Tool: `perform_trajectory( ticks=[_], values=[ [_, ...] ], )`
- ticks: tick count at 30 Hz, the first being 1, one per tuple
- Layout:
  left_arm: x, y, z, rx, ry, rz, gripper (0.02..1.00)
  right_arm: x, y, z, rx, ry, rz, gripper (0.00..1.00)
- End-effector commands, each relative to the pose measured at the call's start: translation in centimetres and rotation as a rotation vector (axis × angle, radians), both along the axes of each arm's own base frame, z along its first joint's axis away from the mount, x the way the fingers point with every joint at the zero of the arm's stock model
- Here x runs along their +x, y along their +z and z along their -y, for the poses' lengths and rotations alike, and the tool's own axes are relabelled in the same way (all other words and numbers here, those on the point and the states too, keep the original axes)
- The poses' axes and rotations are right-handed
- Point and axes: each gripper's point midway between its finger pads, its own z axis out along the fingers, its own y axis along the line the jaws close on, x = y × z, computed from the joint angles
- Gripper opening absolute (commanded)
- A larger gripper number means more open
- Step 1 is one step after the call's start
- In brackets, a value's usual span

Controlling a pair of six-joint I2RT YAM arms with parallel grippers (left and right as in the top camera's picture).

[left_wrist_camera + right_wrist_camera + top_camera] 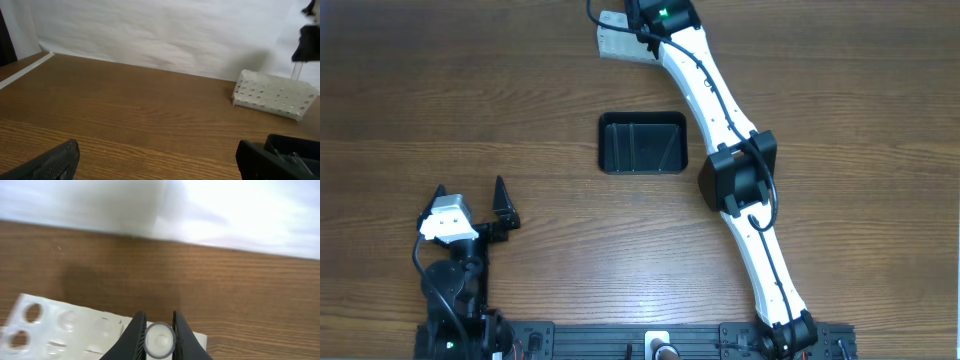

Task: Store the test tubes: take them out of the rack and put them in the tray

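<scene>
The white test tube rack (617,42) lies at the far edge of the table; its perforated side (272,93) faces my left wrist camera. My right gripper (642,27) hangs above the rack's end, shut on a clear test tube (160,340) that I see end-on between the fingers (135,332). From the left wrist view the tube (297,70) hangs upright, just above the rack. The black tray (642,143) sits mid-table with clear tubes lying in it. Near the front left, my left gripper (470,188) stands open and holds nothing.
Bare wooden table surrounds the tray and rack. A white wall (150,30) rises behind the table's far edge. The right arm's white links (720,110) stretch past the tray's right side.
</scene>
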Motion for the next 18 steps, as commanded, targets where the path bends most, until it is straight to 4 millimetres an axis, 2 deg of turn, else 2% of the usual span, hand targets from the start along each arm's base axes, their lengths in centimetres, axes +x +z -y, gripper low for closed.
perform_trajectory(
  ticks=[1, 11, 15, 18],
  values=[
    [0.0, -0.1, 0.0, 0.017, -0.002, 0.000, 0.998, -0.7, 6.2, 0.2, 0.022, -0.012, 0.100, 0.108],
    [0.0, 0.0, 0.0, 0.017, -0.002, 0.001, 0.998, -2.4, 12.2, -0.3, 0.064, 0.004, 0.183, 0.115],
    [0.0, -0.1, 0.0, 0.017, -0.002, 0.000, 0.998, -4.0, 13.0, 0.2, 0.098, -0.024, 0.148, 0.115],
    [0.0, -0.1, 0.0, 0.017, -0.002, 0.000, 0.998, -5.8, 12.6, 0.4, 0.123, -0.037, 0.077, 0.110]
  ],
)
